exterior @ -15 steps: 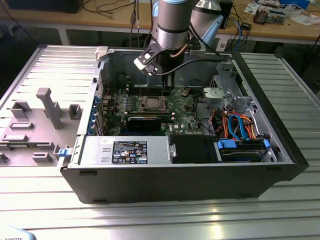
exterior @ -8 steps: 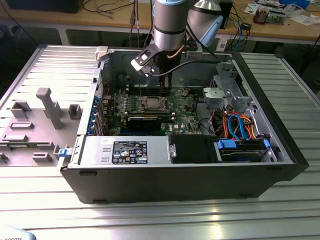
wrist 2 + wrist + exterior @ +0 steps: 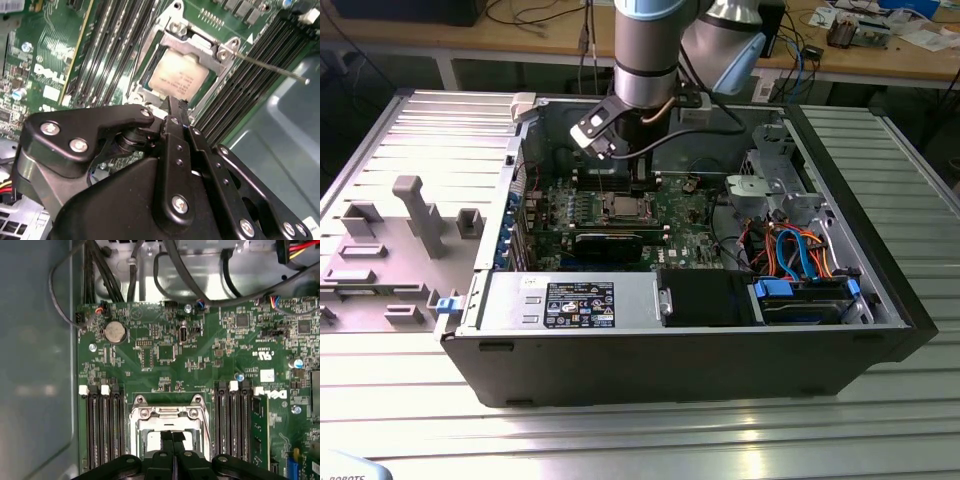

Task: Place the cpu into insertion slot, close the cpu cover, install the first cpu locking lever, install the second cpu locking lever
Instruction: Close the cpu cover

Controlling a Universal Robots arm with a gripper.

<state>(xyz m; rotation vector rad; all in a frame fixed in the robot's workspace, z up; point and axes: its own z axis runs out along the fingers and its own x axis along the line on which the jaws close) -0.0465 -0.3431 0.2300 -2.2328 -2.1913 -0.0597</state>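
an open black desktop computer case (image 3: 720, 370) sat on a ribbed grey metal table (image 3: 620, 440), filling the centre of the exterior view. a grey robot arm (image 3: 645, 50) reached down from the top centre of that view, over the green motherboard (image 3: 210, 360). in both wrist views the black gripper (image 3: 172, 106) (image 3: 173, 437) had its two fingers pressed together with nothing between them, the tips just above the near edge of the square insertion slot (image 3: 623, 207). the cpu (image 3: 177, 77), a flat square chip with a dull silver top, lay seated in the slot. the cpu cover (image 3: 167, 413), a thin silvery metal frame, lay flat around it (the chip showed through its window). a thin silvery wire lever (image 3: 270, 65) stuck out slantwise over the long black memory slots (image 3: 105, 425).
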